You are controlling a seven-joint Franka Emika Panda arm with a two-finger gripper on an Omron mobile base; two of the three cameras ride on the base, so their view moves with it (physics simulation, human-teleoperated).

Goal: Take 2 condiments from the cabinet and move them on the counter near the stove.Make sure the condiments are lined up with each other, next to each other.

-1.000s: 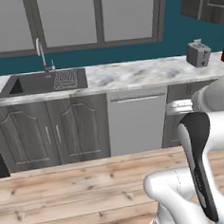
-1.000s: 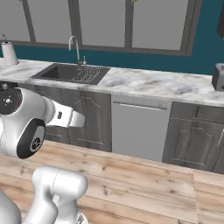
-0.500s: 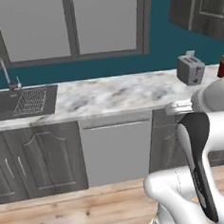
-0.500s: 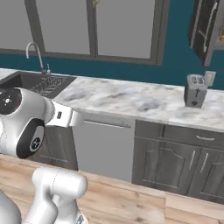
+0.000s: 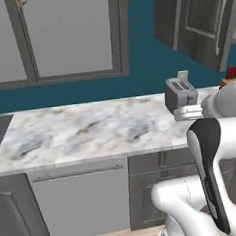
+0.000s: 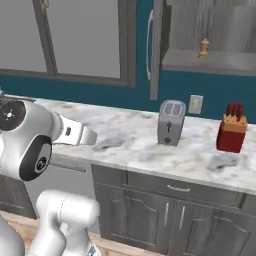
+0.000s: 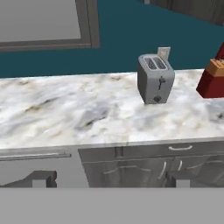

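Claw (image 7: 109, 178) fingers stand wide apart with nothing between them, their dark tips low in the hand view, level with the drawer fronts below the marble surface (image 7: 65, 113). Going left to right in the right base view, the window comes first, then the open cabinet door (image 6: 156, 50) with its long silver handle, then the cabinet (image 6: 210, 60) itself. On its inner shelf stands the tan-brown shaker (image 6: 203, 48), upright and alone as far as I can tell; the second condiment I cannot make out. So the thing to fetch lies well above the claw and off to its right, beyond the surface's front edge. Below the shelf, the toaster (image 6: 171, 122) and the red knife block (image 6: 231, 133) sit on the surface. I judge the coming reach must rise steeply and swing right, passing clear of the door's edge.
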